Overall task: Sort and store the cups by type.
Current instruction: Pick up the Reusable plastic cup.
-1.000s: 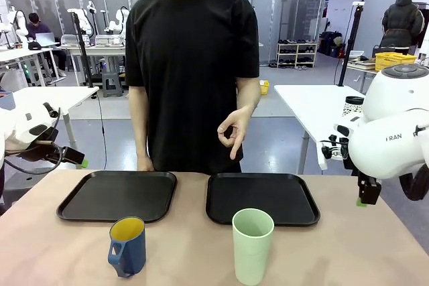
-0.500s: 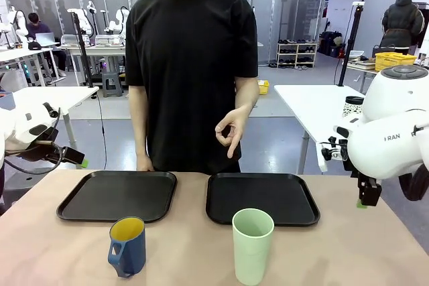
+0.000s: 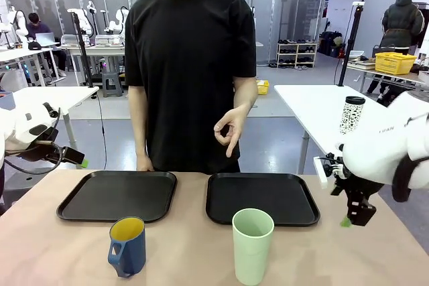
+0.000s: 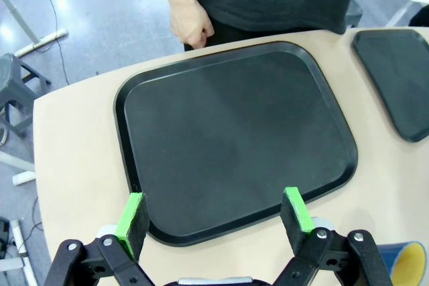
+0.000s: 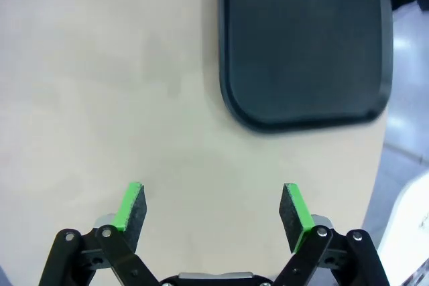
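As far as I can judge, nothing is sorted yet. My left gripper is spread wide with nothing between the pads, hanging above the near edge of the left tray. My right gripper is just as wide and just as empty. It is over bare surface beside a corner of the right tray. Both trays are bare.

The two cups stand upright on the surface on my side of the trays, touching neither tray. The blue mug (yellow inside, handle turned toward my side) sits in front of the left tray. The green tumbler sits in front of the right tray, well apart from the mug. The person stands at the far side with one hand raised, fingers curled.

So all the work is left. Each cup has to be picked up and stored, presumably one kind per tray. The mug is nearer my left gripper and the tumbler nearer my right. Which tray belongs to which type I cannot tell from here.
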Controlling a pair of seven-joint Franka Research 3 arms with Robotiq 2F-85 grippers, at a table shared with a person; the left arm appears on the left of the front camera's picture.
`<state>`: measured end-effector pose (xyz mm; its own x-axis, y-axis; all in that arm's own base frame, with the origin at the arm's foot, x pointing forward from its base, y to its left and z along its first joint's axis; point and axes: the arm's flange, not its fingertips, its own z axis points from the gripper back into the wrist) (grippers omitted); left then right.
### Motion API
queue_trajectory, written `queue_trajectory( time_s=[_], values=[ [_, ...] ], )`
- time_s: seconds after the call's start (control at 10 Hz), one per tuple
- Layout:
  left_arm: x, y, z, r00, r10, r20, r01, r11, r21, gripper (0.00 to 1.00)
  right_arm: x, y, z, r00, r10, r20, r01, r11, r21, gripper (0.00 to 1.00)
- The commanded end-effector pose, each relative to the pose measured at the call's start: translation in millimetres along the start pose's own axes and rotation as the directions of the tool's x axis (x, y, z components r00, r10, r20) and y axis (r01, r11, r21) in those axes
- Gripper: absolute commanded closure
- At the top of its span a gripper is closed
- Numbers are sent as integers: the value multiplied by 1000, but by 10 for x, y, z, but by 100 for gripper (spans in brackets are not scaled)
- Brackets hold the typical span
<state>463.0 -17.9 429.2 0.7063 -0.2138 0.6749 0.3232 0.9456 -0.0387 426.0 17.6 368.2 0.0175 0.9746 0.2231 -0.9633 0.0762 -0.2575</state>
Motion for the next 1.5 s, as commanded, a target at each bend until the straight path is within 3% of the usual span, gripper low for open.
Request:
queue_trajectory(
  time_s=[0.0,0.2,0.4,0.6,0.7,1.0,1.2,1.3,1.4],
  values=[
    [-1,-6,20,1000,-7,2,7,1000,4,0,-124,31,-219,964,43,262,-52,998,24,0],
    [-1,-6,20,1000,-7,2,7,1000,4,0,-156,101,-419,870,68,488,-78,997,-1,0],
    [-1,-6,20,1000,-7,2,7,1000,4,0,-196,121,-599,807,80,585,-106,994,10,0],
    [-1,-6,20,1000,-7,2,7,1000,4,0,-267,113,-751,656,94,749,-161,987,17,0],
    [-1,-6,20,1000,-7,2,7,1000,4,0,-305,119,-819,665,58,745,-143,988,51,0],
    [-1,-6,20,1000,-7,2,7,1000,4,0,-331,122,-956,522,-40,852,-122,985,120,0],
    [-1,-6,20,1000,-7,2,7,1000,4,0,-295,75,-984,550,-89,830,-83,984,161,0],
    [-1,-6,20,1000,-7,2,7,1000,4,0,-195,74,-675,555,-56,830,-123,981,149,0],
    [-1,-6,20,1000,-7,2,7,1000,4,0,-195,74,-675,555,-56,830,-123,981,149,0]
  ],
)
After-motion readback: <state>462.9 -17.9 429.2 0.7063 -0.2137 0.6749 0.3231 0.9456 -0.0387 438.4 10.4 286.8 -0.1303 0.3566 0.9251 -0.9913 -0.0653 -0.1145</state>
